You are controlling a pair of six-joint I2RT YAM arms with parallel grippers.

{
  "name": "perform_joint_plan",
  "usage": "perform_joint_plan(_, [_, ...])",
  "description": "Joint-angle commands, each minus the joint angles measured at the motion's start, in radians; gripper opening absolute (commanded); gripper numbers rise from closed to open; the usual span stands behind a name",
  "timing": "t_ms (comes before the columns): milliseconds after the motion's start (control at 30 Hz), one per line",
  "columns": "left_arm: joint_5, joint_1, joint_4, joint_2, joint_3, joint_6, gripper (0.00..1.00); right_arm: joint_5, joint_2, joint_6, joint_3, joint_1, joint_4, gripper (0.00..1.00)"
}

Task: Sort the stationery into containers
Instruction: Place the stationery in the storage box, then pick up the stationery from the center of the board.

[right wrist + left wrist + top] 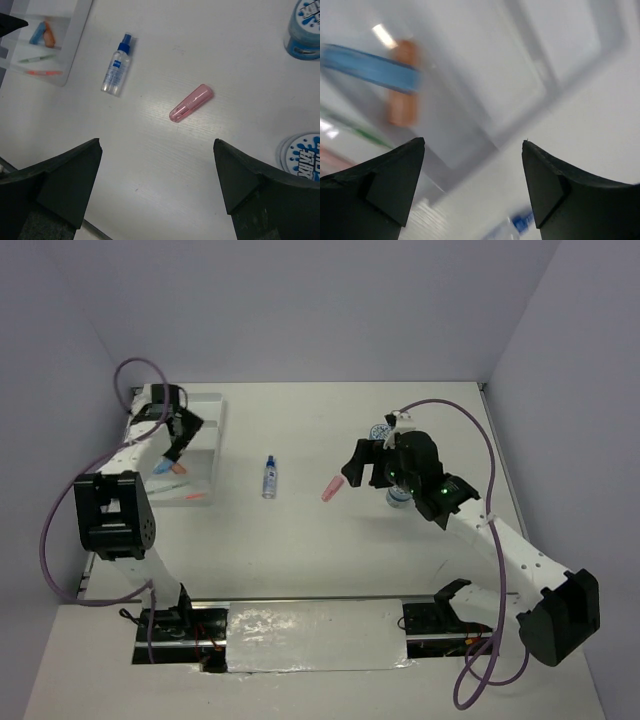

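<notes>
Poised with right tool (pixel 157 145) spread and empty over pink piece (pixel 191 102), lying mid-table, nearer the right edge. Could squirt sideways if pinched across its rounded taper. Moving with left tool (pixel 473 141) spread, empty, above tray (pixel 205 440) near far-left corner.

Spray bottle (pixel 304 27) cropped (tray (pixel 540 70) blurred)

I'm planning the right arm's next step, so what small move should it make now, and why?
Probably ease the right gripper forward and down over the pink piece: its fingers stand open and empty, and the piece lies loose on the table just ahead of them, not yet in the tray.
</notes>
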State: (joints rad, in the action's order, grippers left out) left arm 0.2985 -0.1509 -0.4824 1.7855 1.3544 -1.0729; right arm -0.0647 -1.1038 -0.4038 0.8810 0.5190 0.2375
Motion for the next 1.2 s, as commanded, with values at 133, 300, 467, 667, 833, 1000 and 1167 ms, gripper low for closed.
perform_joint_plan(133, [-0.170,0.579,0.237,-0.032,0.089,0.448,0.93,0.296,0.156,-0.021,0.131,-0.007,0.157,1.00])
perform_joint_plan(300, [-0.259,0.825,0.340,0.080,0.103,0.674,0.92,0.394,0.277,0.013,0.185,-0.014,0.272,1.00])
perform_joint_plan(467, [-0.206,0.912,0.308,0.170,0.156,0.740,0.92,0.333,0.349,0.040,0.196,-0.014,0.304,1.00])
perform_joint_plan(667, [-0.164,0.913,0.298,0.242,0.176,0.771,0.90,0.260,0.377,0.062,0.164,-0.013,0.281,1.00])
perform_joint_plan(833, [-0.174,0.912,0.272,0.328,0.229,0.800,0.80,0.226,0.368,0.071,0.156,-0.014,0.270,1.00])
perform_joint_plan(1000, [-0.185,0.912,0.258,0.368,0.241,0.788,0.73,0.221,0.367,0.074,0.151,-0.014,0.264,1.00])
perform_joint_plan(1167, [-0.176,0.912,0.257,0.390,0.229,0.783,0.66,0.209,0.367,0.074,0.151,-0.014,0.256,1.00])
